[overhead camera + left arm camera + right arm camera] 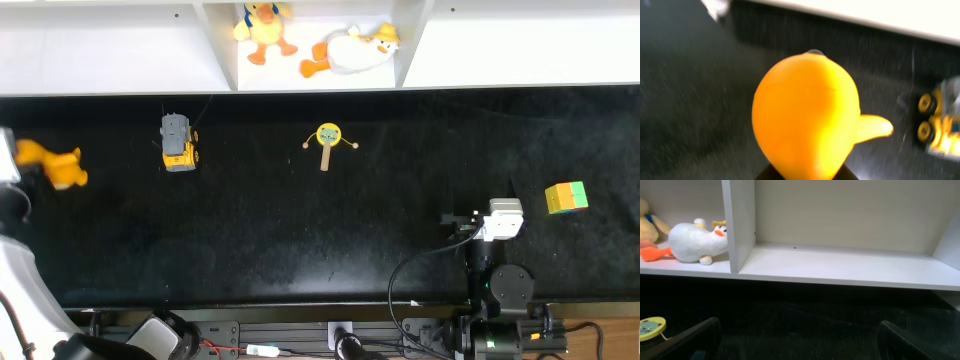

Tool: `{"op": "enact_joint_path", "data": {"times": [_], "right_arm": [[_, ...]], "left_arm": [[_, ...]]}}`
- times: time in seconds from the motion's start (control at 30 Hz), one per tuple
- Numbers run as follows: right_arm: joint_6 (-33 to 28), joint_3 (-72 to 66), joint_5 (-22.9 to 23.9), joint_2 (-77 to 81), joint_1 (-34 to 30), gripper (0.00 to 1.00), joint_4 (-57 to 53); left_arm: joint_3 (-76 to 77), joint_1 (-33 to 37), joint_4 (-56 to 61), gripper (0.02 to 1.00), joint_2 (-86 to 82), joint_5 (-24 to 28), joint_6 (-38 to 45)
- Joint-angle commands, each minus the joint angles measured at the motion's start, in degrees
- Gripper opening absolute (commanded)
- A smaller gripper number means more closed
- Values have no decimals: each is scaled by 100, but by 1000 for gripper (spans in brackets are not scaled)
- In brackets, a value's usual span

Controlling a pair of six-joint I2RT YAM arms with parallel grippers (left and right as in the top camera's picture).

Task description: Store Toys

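An orange plush toy (807, 117) sits lifted above the black table at the far left, and my left gripper (807, 176) is shut on its lower end. The same orange plush toy (55, 163) lies near the table's left edge in the top view. A yellow toy truck (178, 143) stands just to its right, with a small rattle drum (328, 140) at mid-table and a coloured cube (566, 198) at the right. My right gripper (800, 328) is open and holds nothing, well above the table at the front right, facing the white shelf (840, 267).
The shelf's middle compartment (225, 60) holds a yellow duck plush (263, 28) and a white duck plush (350, 50). The right compartment facing my right gripper has a bare floor. Cables run along the table's front edge.
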Motion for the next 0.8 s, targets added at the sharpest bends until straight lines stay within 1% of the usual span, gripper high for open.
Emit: {"op": "enact_joint_path", "data": {"times": [0.03, 0.23, 0.5, 0.63, 0.8], "right_arm": [[59, -79, -39, -37, -35, 996, 31], [61, -79, -39, -37, -35, 993, 31], [59, -79, -39, -37, -35, 996, 31], [61, -79, -39, -37, -35, 996, 28], [59, -79, -39, -37, -35, 996, 28]], "left_arm": [[833, -647, 55, 38, 173, -905, -730], [1248, -1185, 352, 34, 708, -1008, -1268], [1255, -1652, 1071, 34, 1314, -1010, -1292], [1292, -1847, 1456, 36, 1615, -1283, -1292], [1412, -1910, 1464, 36, 1749, -1537, -1268]]}}
